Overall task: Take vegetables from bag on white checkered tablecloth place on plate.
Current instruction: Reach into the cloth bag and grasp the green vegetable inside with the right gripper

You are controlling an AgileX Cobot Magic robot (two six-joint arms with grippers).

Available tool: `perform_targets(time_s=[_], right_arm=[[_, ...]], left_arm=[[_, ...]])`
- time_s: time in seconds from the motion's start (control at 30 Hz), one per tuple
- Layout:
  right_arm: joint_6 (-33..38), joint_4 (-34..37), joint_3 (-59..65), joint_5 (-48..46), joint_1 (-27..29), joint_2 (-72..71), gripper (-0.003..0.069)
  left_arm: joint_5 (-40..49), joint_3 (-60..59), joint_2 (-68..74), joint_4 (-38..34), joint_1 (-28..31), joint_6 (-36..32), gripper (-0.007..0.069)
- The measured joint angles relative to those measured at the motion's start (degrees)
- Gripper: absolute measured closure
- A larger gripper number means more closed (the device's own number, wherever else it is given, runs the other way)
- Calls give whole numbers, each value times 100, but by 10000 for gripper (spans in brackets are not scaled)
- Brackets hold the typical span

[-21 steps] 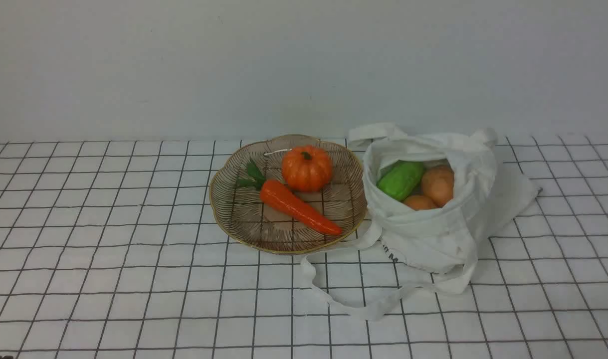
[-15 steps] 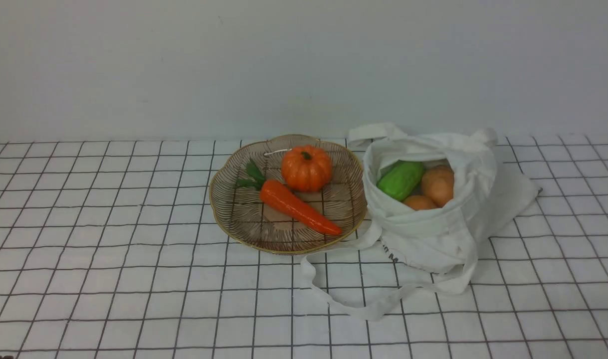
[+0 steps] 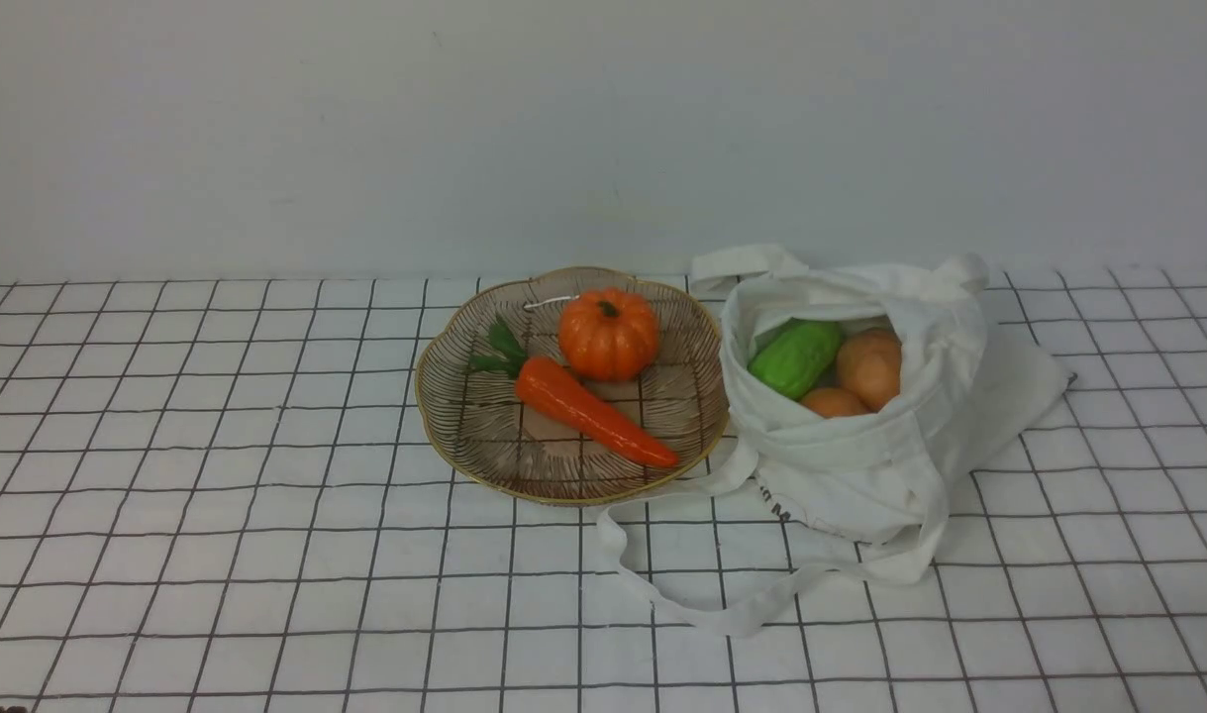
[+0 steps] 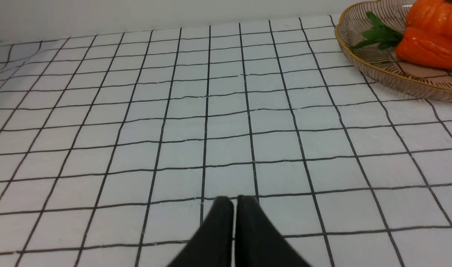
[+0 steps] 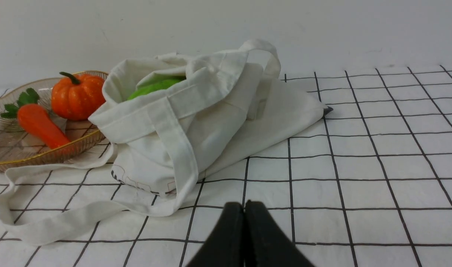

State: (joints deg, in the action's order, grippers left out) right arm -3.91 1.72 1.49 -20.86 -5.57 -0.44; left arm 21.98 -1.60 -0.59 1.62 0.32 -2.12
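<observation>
The white cloth bag (image 3: 860, 465) lies open on the white checkered tablecloth (image 3: 217, 495), right of the plate (image 3: 464, 426). Inside it show a green gourd (image 3: 796, 356) and two tan potato-like lumps (image 3: 870, 366). An orange pumpkin (image 3: 609, 334) and an orange carrot (image 3: 588, 411) rest on the plate. Neither arm appears in the front view. My left gripper (image 4: 235, 202) is shut and empty above bare cloth, well short of the plate (image 4: 392, 78). My right gripper (image 5: 244, 205) is shut and empty, just in front of the bag (image 5: 196, 122), where the gourd (image 5: 153, 87) peeks out.
The bag's long strap (image 3: 662, 594) loops over the cloth in front of the plate and bag. A plain pale wall (image 3: 603, 129) closes the back edge of the table.
</observation>
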Motion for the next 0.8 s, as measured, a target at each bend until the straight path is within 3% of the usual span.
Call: perform_targets(time_s=[0.8], right_arm=[[-81, 44, 0, 0, 0, 0, 673]], left_arm=[[0, 0, 0, 0, 0, 0, 632]])
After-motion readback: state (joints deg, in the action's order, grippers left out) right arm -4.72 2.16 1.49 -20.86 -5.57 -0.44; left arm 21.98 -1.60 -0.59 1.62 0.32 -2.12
